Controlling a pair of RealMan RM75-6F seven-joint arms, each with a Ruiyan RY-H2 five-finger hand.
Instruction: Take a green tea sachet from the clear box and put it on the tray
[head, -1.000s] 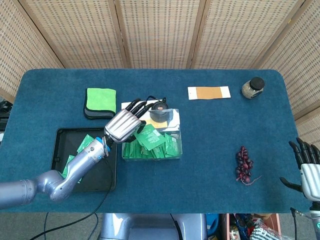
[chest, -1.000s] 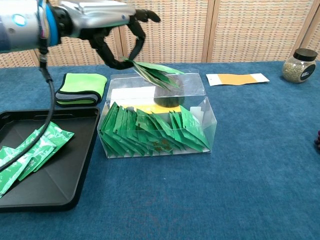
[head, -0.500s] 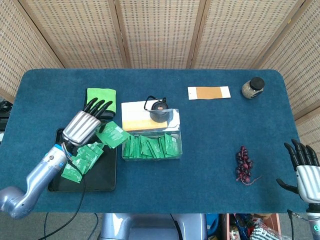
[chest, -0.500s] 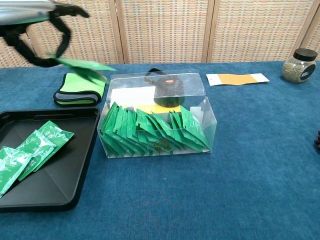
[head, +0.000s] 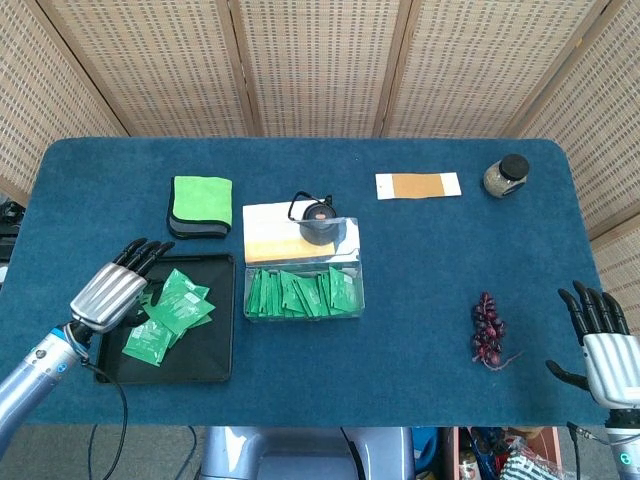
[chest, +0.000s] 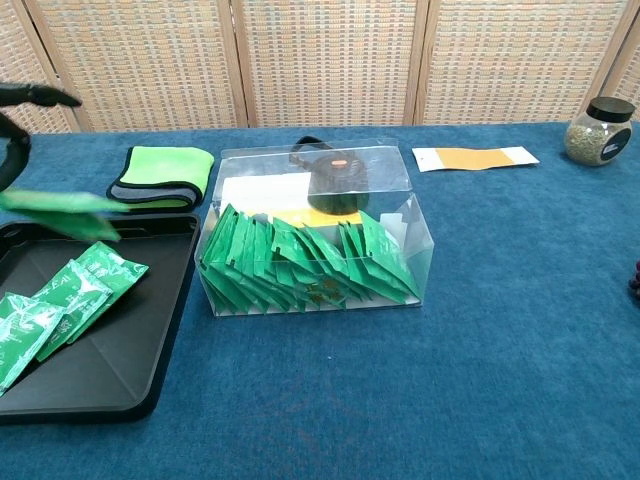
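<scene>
The clear box (head: 302, 291) (chest: 311, 252) stands mid-table, filled with several green tea sachets. Left of it lies the black tray (head: 208, 352) (chest: 112, 352) with a few sachets in it. My left hand (head: 108, 291) hovers over the tray's left side and pinches a few green sachets (head: 184, 300) (chest: 62, 204), which hang blurred just above the tray's far rim. In the chest view only that hand's dark fingertips (chest: 38, 95) show at the left edge. At the table's near right corner, my right hand (head: 602, 347) holds nothing, its fingers spread.
A green cloth (head: 202, 201) (chest: 165, 171) lies behind the tray. A black round object (head: 318, 223) (chest: 336, 186) sits on a white and yellow pad behind the box. Further right are an orange card (head: 418, 185) (chest: 475, 157), a jar (head: 507, 175) (chest: 598, 130) and a dark berry bunch (head: 487, 330).
My left hand lifted a few sachets out of the clear box and carried them left and toward me, to above the tray. The right hand barely shifted.
</scene>
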